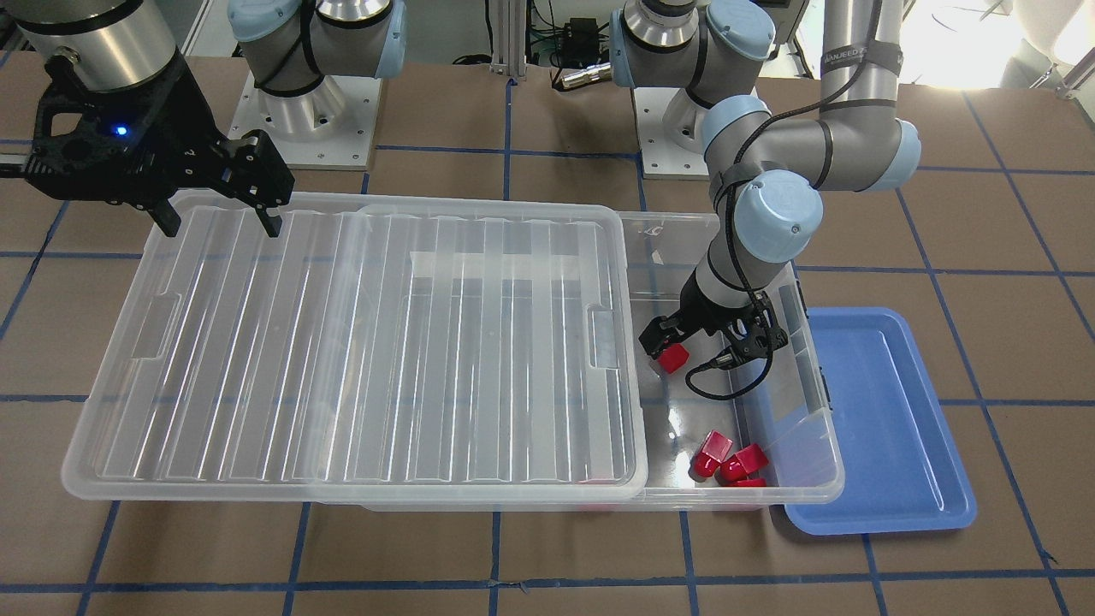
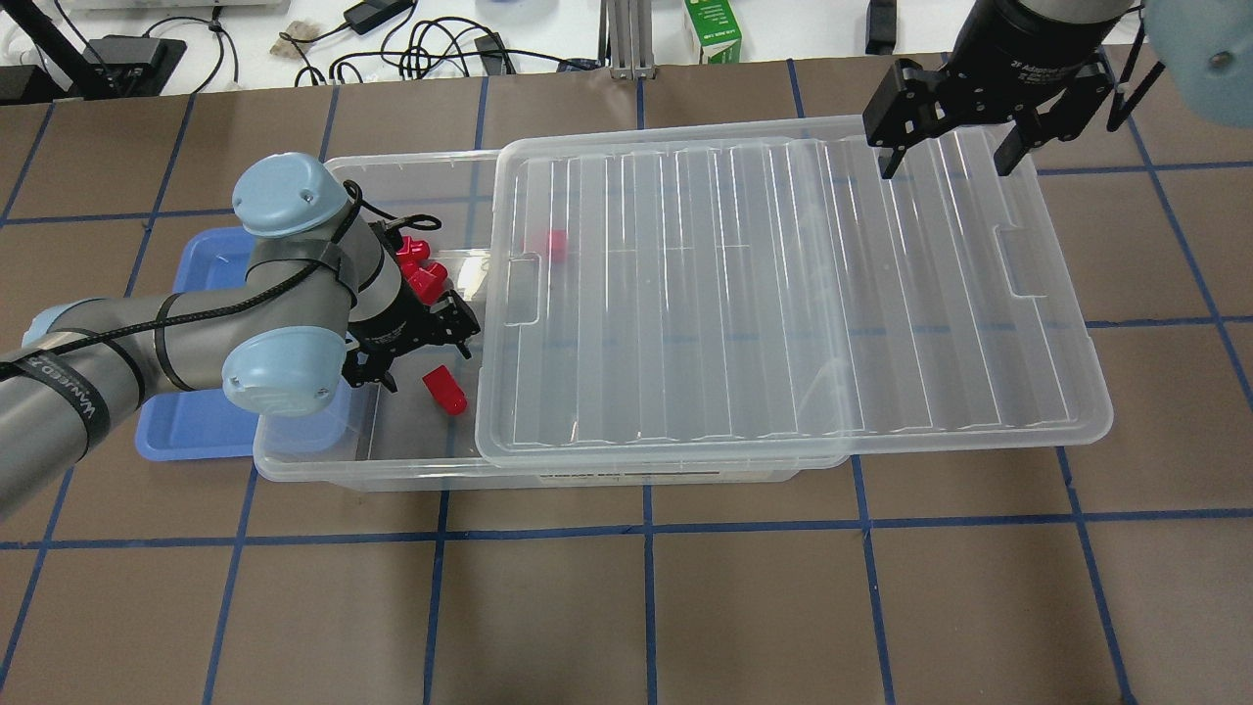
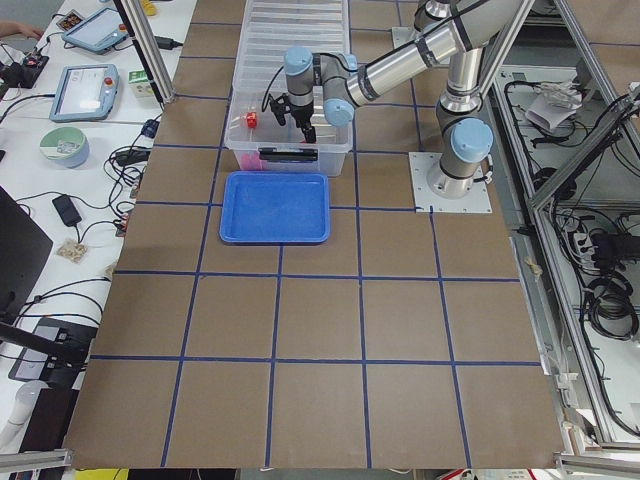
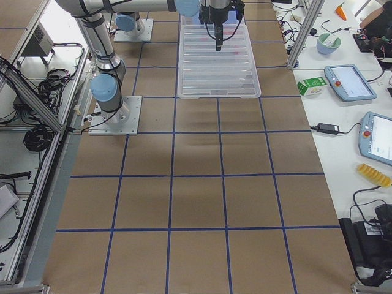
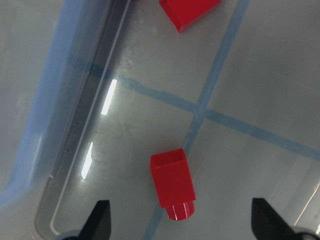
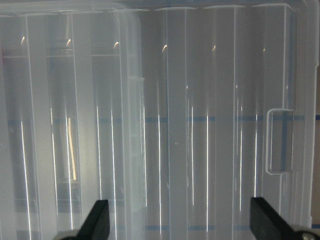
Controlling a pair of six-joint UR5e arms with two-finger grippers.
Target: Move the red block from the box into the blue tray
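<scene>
At the left, the blue tray [image 2: 186, 431] lies on the counter [image 2: 626, 597], just beside the end of the box [image 2: 323, 460]. The left gripper [image 5: 181, 220] is down inside the uncovered end of this box, its fingers spread wide and holding nothing. The red block [image 5: 172, 182] lies on its side on the box floor, under the gap between them. More red blocks [image 2: 419, 266] lie near the far wall. The clear lid [image 2: 783, 294] sits offset to the right. Above its far right corner hangs the right gripper [image 2: 948, 162], fingers also wide and empty.
</scene>
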